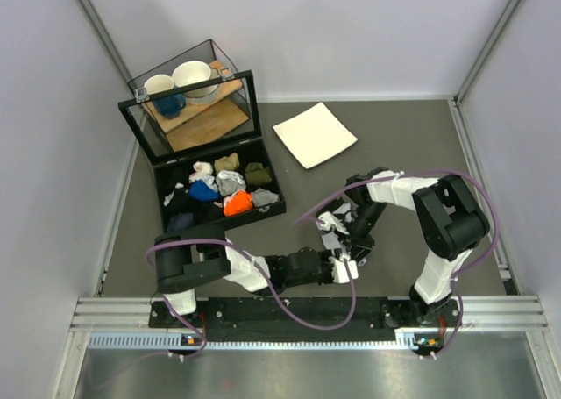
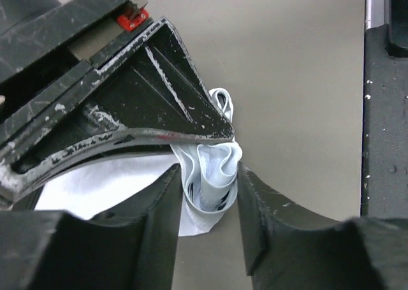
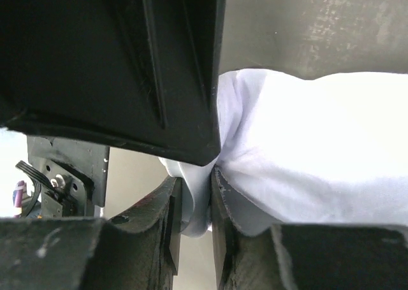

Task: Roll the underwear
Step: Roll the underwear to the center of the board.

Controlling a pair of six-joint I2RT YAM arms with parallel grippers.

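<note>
The white underwear (image 1: 334, 226) lies bunched on the grey table between my two grippers. My left gripper (image 1: 348, 269) grips its folded waistband end; in the left wrist view the folded band (image 2: 211, 175) sits pinched between my fingers (image 2: 159, 207). My right gripper (image 1: 356, 241) comes in from the right and is shut on a fold of the same cloth; in the right wrist view the white fabric (image 3: 306, 150) bulges to the right and a thin fold (image 3: 197, 194) is clamped between the jaws. The other gripper's black body fills the upper left of both wrist views.
A stiff white square plate (image 1: 315, 134) lies at the back middle. A black box (image 1: 219, 188) with small coloured cloth bundles stands at the left, its glass lid up. Behind it a glass case (image 1: 188, 88) holds cups. Purple cables loop over the table front.
</note>
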